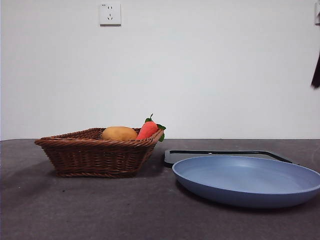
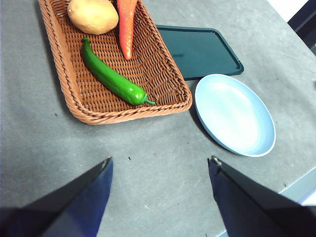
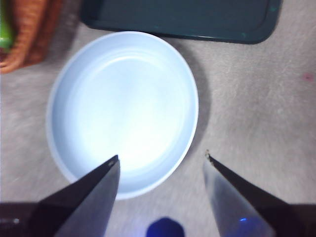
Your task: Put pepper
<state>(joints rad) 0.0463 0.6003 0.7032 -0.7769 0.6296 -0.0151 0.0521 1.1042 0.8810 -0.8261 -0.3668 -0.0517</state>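
- the pepper (image 2: 112,78) is long, slim and glossy green, slightly curved, with its stem end toward the basket's near corner.
- it lies flat in the wicker basket (image 2: 69,94), in the upper left of my left wrist view, beside a carrot (image 2: 126,24) and a yellow-orange fruit (image 2: 93,15).
- my left gripper (image 2: 160,165) hangs over bare table, jaws spread wide, holding nothing.
- my right gripper (image 3: 162,159) hangs over the blue plate (image 3: 98,64), jaws wide apart and empty.
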